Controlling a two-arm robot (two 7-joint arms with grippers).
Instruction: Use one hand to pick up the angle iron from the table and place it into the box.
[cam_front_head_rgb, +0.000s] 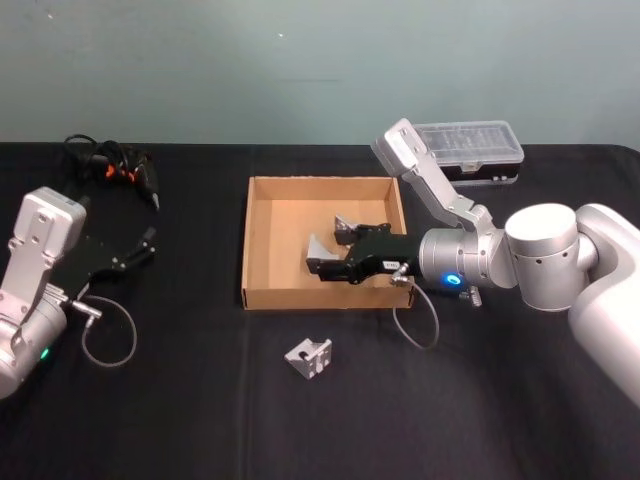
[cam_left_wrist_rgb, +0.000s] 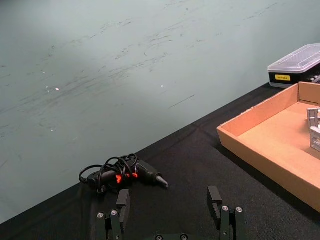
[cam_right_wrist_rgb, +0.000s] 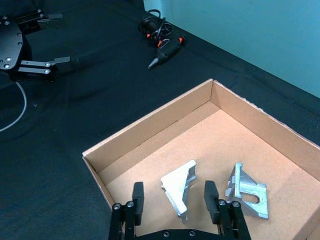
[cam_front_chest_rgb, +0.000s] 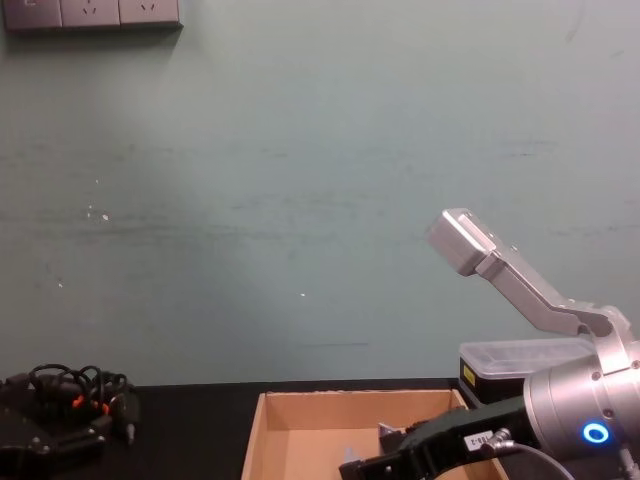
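Table (cam_front_head_rgb: 200, 420): black top, carries everything below.

Box (cam_front_head_rgb: 280, 250): shallow cardboard tray, mid-table, open side up.

Right gripper (cam_front_head_rgb: 331, 250): reaches in from the right over the box's right wall, low over the floor. Fingers (cam_right_wrist_rgb: 136, 197) spread, one on each side of an angle iron (cam_right_wrist_rgb: 179, 192). A gap shows between each finger and the metal, so nothing is pinched.

Left gripper (cam_front_head_rgb: 148, 248): parked over the table's left side, well apart from the box. Fingers spread, nothing between them.

Case (cam_front_head_rgb: 480, 155): black with a clear lid, behind the box's far right corner.

Glue gun (cam_front_head_rgb: 125, 170): black with a tangled cord, far left of the table.

Angle iron: lies on the box floor, near the middle.

Second angle iron (cam_right_wrist_rgb: 248, 192): also on the box floor, just beside the first on the far side, not touching it.

Third angle iron (cam_front_head_rgb: 308, 358): on the table, near the front of the box and clear of its near wall.
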